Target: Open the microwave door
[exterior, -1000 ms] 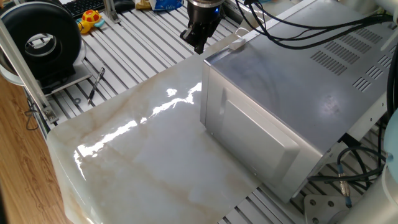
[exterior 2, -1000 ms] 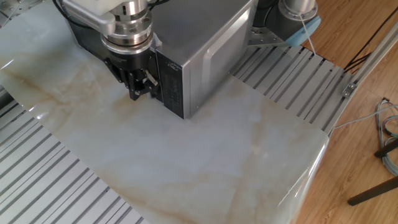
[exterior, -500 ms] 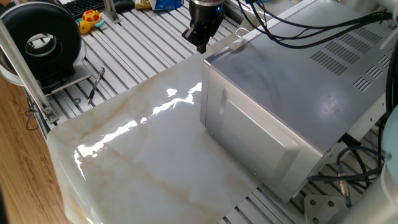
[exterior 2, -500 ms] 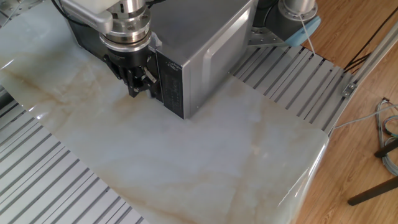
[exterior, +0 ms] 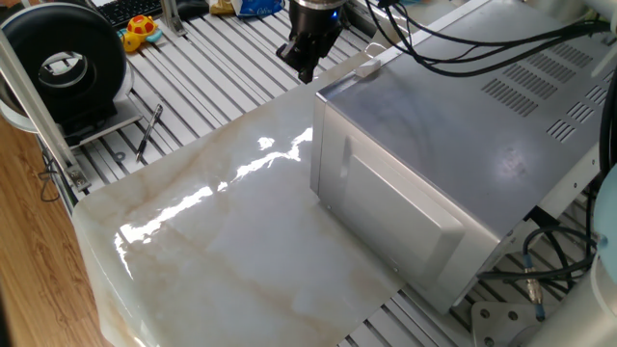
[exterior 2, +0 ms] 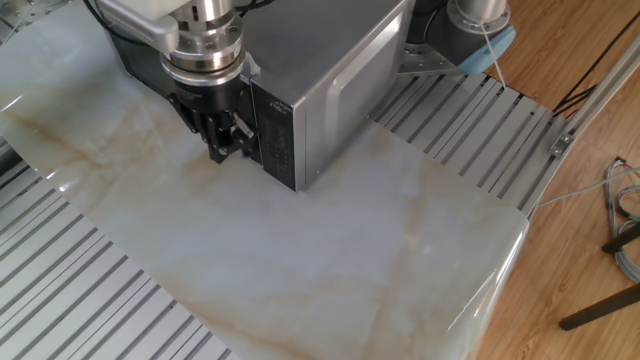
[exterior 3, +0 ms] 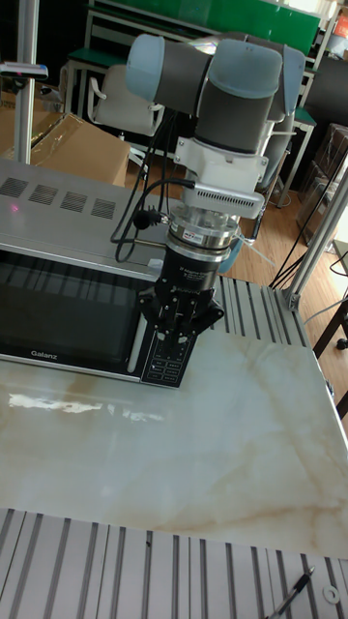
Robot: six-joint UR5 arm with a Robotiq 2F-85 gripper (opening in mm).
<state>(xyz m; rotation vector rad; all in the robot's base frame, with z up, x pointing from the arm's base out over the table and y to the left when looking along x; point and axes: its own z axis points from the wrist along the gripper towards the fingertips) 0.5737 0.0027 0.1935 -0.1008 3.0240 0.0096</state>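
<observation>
One fixed view: microwave (exterior: 463, 125) sat right on marble slab (exterior: 222, 241); gripper (exterior: 306, 67) hung at its far corner.

Other fixed view: fingers pointed down beside the control panel (exterior 2: 272, 140).

Tall fixed view: microwave door (exterior 3: 63, 309) shut, left of the panel; fingers nearly together, holding nothing, probably positioned to press a release.

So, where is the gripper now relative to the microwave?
In the tall fixed view the gripper hangs right in front of the control panel at the right end of the microwave, well above the marble tabletop.

"Galanz" is printed in pale letters along the microwave door's (exterior 3: 68, 314) lower edge.
</observation>
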